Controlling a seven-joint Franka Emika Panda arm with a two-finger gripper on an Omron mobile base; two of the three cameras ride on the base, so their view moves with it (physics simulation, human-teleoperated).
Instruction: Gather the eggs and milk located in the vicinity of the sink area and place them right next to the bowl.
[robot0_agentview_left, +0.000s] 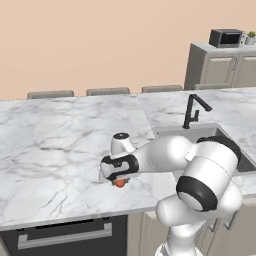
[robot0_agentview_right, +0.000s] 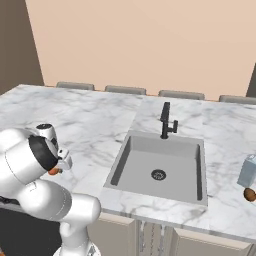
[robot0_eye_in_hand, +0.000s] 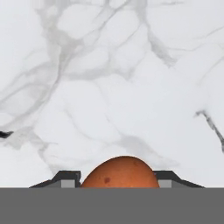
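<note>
Gripper (robot0_eye_in_hand: 120, 186) clenched on one orange-brown egg (robot0_eye_in_hand: 120, 173) just above the counter (robot0_agentview_left: 60, 135) left of the sink (robot0_agentview_right: 160, 165), one brown egg (robot0_agentview_right: 249, 194) touching one milk carton (robot0_agentview_right: 247, 171) right of the sink

Pincer (robot0_agentview_left: 119, 181) around orange-brown egg (robot0_agentview_left: 120, 183)

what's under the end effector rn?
An orange-brown egg sits between the end effector's fingers, marble counter beneath. The egg's underside and any contact with the counter are hidden.
</note>
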